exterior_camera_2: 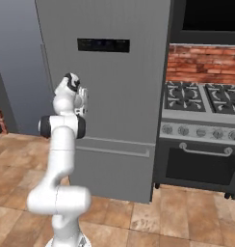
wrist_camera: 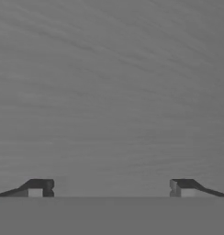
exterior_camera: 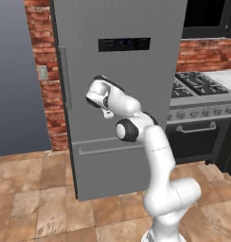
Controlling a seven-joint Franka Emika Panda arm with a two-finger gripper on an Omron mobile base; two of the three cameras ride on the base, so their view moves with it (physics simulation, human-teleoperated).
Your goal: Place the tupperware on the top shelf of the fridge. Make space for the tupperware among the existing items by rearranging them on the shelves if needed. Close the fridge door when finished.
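Note:
The fridge [exterior_camera: 122, 94] [exterior_camera_2: 105, 96] stands shut, and its door [wrist_camera: 112, 92] is a flat grey panel with a black display [exterior_camera: 124, 44] [exterior_camera_2: 103, 45] and a slim handle [exterior_camera: 65, 78] on its left edge. My gripper [wrist_camera: 112, 187] is open and points straight at the door from close range, with nothing between its fingertips. In the base views the hand [exterior_camera: 99, 93] [exterior_camera_2: 71, 89] hangs at mid-door height, below the display and right of the handle. The tupperware is out of view. The shelves and the existing items are hidden behind the door.
A stove with an oven [exterior_camera: 202, 113] [exterior_camera_2: 201, 140] stands directly right of the fridge, with a brick wall [exterior_camera_2: 206, 62] behind it. The wide drawer front [exterior_camera: 108, 165] sits under the door. A grey wall [exterior_camera: 18, 71] lies to the left, and a tiled floor [exterior_camera: 37, 198] lies in front.

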